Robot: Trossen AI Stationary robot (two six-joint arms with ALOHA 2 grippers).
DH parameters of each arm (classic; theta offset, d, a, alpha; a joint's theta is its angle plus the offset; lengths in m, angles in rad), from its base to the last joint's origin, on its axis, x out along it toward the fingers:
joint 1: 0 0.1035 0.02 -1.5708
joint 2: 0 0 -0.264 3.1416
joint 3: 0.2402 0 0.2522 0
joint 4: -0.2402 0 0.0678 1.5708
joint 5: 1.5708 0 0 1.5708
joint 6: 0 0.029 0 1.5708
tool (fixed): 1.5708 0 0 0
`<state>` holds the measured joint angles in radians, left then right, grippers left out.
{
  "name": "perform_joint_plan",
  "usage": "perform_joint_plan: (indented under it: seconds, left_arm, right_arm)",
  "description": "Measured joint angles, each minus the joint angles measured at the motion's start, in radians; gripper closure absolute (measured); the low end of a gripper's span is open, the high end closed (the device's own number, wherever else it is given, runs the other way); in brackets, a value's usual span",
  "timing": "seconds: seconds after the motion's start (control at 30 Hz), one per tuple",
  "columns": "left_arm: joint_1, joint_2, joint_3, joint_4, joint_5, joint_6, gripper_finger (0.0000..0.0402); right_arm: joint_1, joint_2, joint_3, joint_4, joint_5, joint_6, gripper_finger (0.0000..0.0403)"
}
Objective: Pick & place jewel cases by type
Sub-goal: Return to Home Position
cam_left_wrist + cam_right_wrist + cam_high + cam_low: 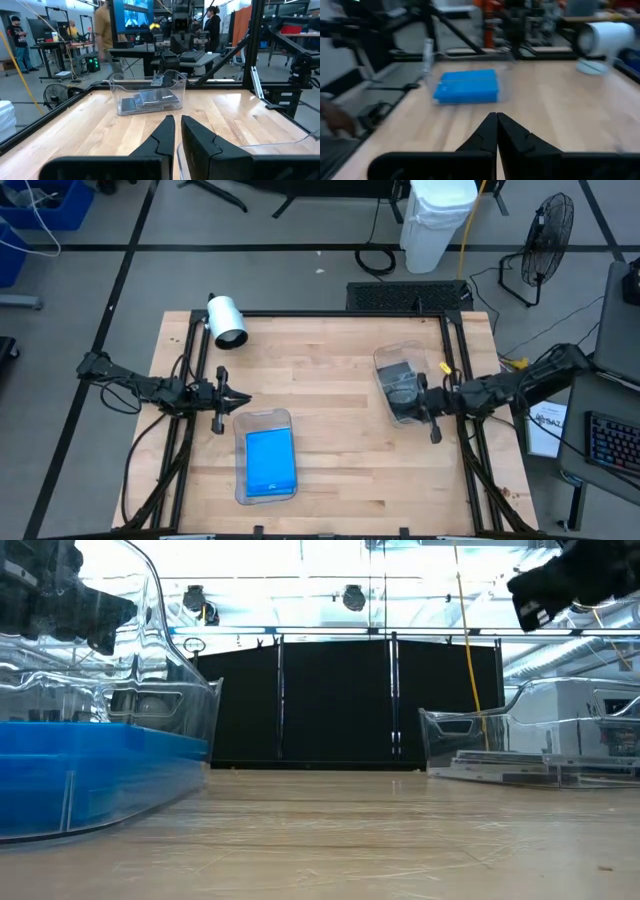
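Several bright blue jewel cases lie stacked flat in a clear tray near the table's front, left of the middle. Grey, dark jewel cases lie in a second clear tray at the right. My right gripper hangs level above that tray, shut and empty, pointing toward the blue stack. My left gripper stands level at the table's left, just beyond the blue tray's far end, shut to a thin slit with nothing in it, pointing toward the grey tray.
A white cylinder lies at the table's far left corner. A black frame runs along the table's far edge and sides. Bare wood lies between the two trays. People and workbenches stand in the room beyond the table.
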<state>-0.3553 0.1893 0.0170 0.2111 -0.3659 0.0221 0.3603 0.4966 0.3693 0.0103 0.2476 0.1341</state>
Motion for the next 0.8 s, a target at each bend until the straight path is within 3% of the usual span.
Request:
perform_joint_plan:
  seconds: [0.2,0.4,0.57,0.8]
  left_arm:
    - [0.0,0.0,0.0,0.001,0.0,0.0,0.0364]
    - [0.0,0.0,0.0,0.001,0.0,0.0,0.0364]
    - [0.0,0.0,0.0,0.001,0.0,0.0,0.0364]
    - [0.0,0.0,0.0,0.002,0.0,0.0,0.0364]
  right_arm:
    - [0.0,-0.111,-0.21,0.267,-0.102,-0.066,0.0403]
    - [-0.021,-0.219,-0.312,0.365,-0.231,-0.098,0.0403]
    - [-0.04,-0.359,-0.317,0.307,-0.33,-0.145,0.0403]
    - [-0.053,-0.495,-0.314,0.034,-0.219,-0.094,0.0403]
